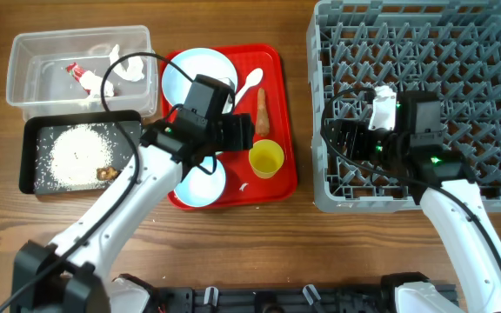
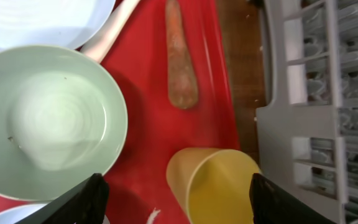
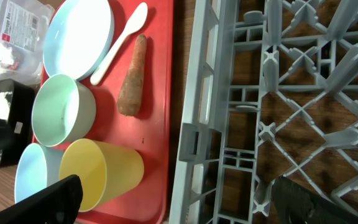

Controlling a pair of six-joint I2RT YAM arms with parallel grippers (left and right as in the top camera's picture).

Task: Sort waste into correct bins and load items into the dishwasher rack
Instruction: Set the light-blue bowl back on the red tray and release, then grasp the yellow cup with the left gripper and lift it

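Note:
On the red serving tray [image 1: 281, 104] lie a pale blue plate [image 1: 190, 74], a white spoon [image 1: 249, 85], a carrot-like stick [image 1: 262, 113], a yellow cup [image 1: 266, 158] and two bowls [image 1: 200, 184]. My left gripper [image 1: 243, 133] is open above the tray. In the left wrist view [image 2: 182, 200] the cup [image 2: 219, 186] lies between its fingers, with a second bowl [image 2: 51, 118] and the stick [image 2: 180, 56] beyond. My right gripper [image 1: 339, 139] is open and empty over the left edge of the grey rack [image 1: 424, 52], as the right wrist view [image 3: 179, 200] shows.
The clear tub [image 1: 33, 52] at the back left holds a red-and-white wrapper [image 1: 81, 76] and crumpled paper [image 1: 122, 69]. The black tray [image 1: 37, 130] in front of it holds white rice [image 1: 81, 155] and a brown lump [image 1: 105, 173].

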